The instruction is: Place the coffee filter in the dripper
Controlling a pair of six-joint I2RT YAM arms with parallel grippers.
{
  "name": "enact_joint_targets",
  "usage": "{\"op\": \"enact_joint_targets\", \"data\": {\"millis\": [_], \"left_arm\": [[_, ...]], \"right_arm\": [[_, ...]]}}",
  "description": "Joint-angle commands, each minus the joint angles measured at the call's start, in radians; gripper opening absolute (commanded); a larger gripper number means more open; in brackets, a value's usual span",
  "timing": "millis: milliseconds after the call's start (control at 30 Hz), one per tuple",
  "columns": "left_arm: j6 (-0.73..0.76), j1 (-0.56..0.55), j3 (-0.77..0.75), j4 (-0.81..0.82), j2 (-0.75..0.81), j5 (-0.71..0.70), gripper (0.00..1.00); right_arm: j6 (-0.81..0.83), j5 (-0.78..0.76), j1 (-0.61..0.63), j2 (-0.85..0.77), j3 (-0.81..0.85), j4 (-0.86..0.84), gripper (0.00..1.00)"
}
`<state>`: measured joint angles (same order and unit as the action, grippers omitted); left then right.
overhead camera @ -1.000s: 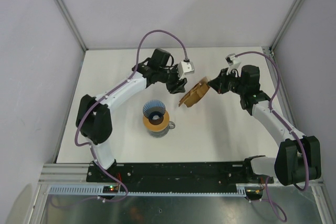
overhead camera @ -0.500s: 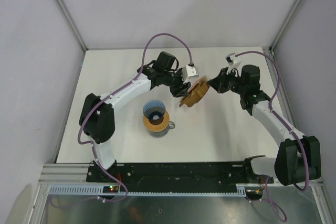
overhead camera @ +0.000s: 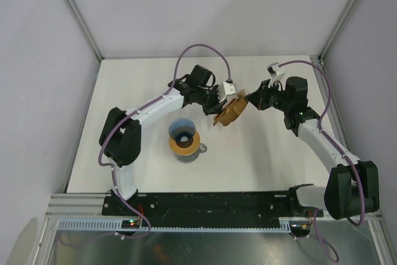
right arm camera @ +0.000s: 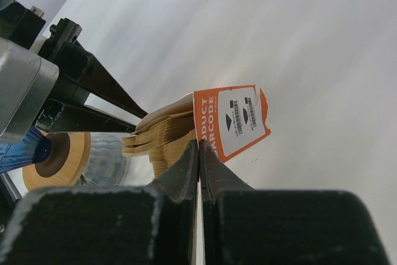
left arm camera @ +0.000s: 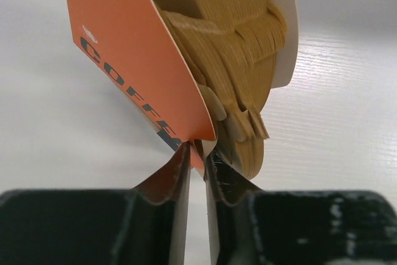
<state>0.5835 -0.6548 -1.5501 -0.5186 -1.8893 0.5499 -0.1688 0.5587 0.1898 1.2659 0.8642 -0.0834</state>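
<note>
The orange packet point(overhead camera: 230, 111) of stacked tan filters point(left arm camera: 239, 48) hangs in the air between both grippers. No single coffee filter shows apart from the stack. My right gripper point(overhead camera: 249, 99) is shut on the packet's barcode edge point(right arm camera: 232, 119); in its wrist view the gripper point(right arm camera: 200, 144) pinches that card. My left gripper point(overhead camera: 222, 102) is at the packet's other end. In its wrist view the gripper point(left arm camera: 198, 148) has its jaws pinched on the tip of the orange cover point(left arm camera: 142, 60), with the tan stack just right of them. The blue dripper point(overhead camera: 183, 130) stands below and left.
The dripper sits on a round tan ring point(overhead camera: 186, 145) on top of a clear glass carafe point(overhead camera: 200, 149), near the table's middle. The ring point(right arm camera: 59, 166) and carafe point(right arm camera: 105, 159) also show in the right wrist view. Frame posts and grey walls surround the white table point(overhead camera: 279, 166).
My left gripper has moved right, from beside the packet up to its near end, and now pinches the orange cover. The right gripper and packet have stayed in place.
</note>
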Motion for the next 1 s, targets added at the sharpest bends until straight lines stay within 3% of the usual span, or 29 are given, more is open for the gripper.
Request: {"op": "enact_joint_targets", "data": {"millis": [0,67,167,700,967], "left_arm": [[0.001,-0.014,-0.048,0.027,0.015,-0.004,0.13],[-0.010,-0.014,-0.048,0.026,0.023,-0.004,0.05],[-0.026,-0.014,-0.048,0.027,0.040,0.001,0.01],[-0.048,-0.014,-0.043,0.026,0.062,0.019,0.00],[-0.035,-0.014,-0.070,0.026,0.071,-0.070,0.00]], "right_arm": [[-0.020,0.021,-0.001,-0.010,0.006,-0.059,0.00],[-0.023,0.008,-0.003,-0.001,0.006,-0.054,0.00],[-0.034,-0.016,-0.007,0.023,0.007,-0.040,0.00],[-0.074,-0.042,-0.040,0.158,0.007,0.023,0.00],[-0.091,-0.023,-0.080,0.212,0.006,0.020,0.00]]}}
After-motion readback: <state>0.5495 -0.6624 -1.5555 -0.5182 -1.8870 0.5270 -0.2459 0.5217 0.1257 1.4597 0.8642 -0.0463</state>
